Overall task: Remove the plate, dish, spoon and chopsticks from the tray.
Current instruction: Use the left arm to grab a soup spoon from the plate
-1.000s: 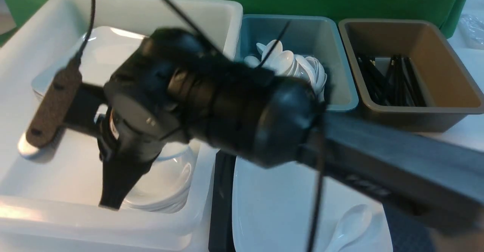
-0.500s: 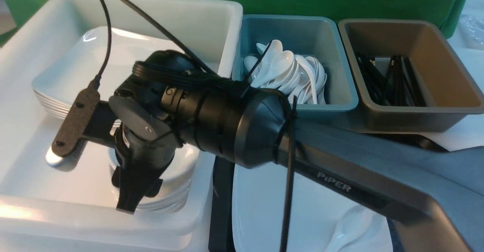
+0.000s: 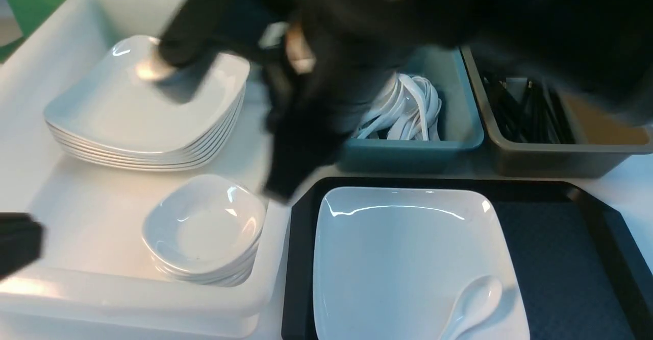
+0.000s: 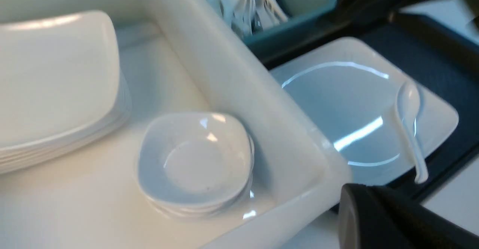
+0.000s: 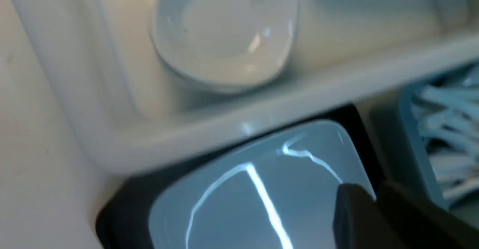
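Right gripper (image 3: 283, 184) blurred; cannot tell its opening, seemingly empty. Left gripper (image 4: 359, 215) closed, empty. Tray (image 3: 561, 258) carries one plate (image 3: 398, 258), one spoon (image 3: 472, 301).

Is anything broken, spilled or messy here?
Nothing looks broken or spilled. The spoon lies on the plate, which sits flat on the tray. The small dishes stand neatly stacked in the white tub.
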{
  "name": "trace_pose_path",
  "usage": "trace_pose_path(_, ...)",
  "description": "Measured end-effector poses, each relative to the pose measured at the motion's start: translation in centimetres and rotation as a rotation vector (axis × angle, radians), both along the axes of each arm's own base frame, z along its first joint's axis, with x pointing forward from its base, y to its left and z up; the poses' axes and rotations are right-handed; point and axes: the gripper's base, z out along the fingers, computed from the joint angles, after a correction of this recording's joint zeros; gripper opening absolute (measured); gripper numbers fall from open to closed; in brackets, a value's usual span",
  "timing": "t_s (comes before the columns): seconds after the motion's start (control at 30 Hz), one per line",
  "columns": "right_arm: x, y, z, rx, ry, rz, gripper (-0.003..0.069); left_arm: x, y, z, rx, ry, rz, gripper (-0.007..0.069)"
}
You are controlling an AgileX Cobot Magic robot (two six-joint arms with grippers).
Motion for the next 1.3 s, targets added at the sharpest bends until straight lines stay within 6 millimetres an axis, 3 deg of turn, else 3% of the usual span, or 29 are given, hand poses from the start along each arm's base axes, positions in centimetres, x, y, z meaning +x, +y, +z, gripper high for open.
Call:
trace_pose_path(0.07,-0.9,-3.1,0.1,0.001,0.019,-0.062,0.0050,1.8,-0.8,-0.8,0.040,0.074,-0.014,0.0020)
trace_pose_path(0.13,-2.7,-8.3,0.4,0.028,0.031,-0.180,0.0039,4.2,-2.1,-2.1,0.098,0.164,-0.045,0.0020)
trace_pose_path(0.3,-7.2,-16.1,-1.4,0.089,0.042,-0.365,0.0038,7.8,-6.0,-5.0,0.145,0.290,-0.141,0.0020)
trace_pose_path(0.4,-10.7,-20.3,-2.8,0.190,0.015,-0.449,0.0038,9.1,-10.6,-7.5,0.143,0.371,-0.235,0.0020)
trace_pose_path(0.43,-10.9,-20.5,-2.8,0.193,0.013,-0.449,0.0038,9.3,-10.8,-7.7,0.145,0.374,-0.234,0.0020)
trace_pose_path(0.57,-14.7,-24.5,-3.6,0.325,-0.052,-0.510,0.0043,8.9,-19.4,-10.8,0.215,0.450,-0.367,0.0020)
trace_pose_path(0.73,-16.6,-26.6,-3.2,0.411,-0.110,-0.515,0.0050,9.3,-25.7,-13.4,0.286,0.497,-0.409,0.0042)
trace_pose_path(0.87,-17.1,-27.1,-3.2,0.426,-0.121,-0.508,0.0056,10.6,-28.9,-15.2,0.352,0.519,-0.421,0.0133)
trace_pose_path(1.17,-17.3,-27.2,-3.3,0.400,-0.112,-0.494,0.0062,12.4,-31.0,-18.4,0.448,0.505,-0.420,0.0391)
trace_pose_path(1.3,-17.3,-27.2,-3.4,0.393,-0.106,-0.496,0.0068,13.0,-31.2,-19.6,0.490,0.459,-0.424,0.0428)
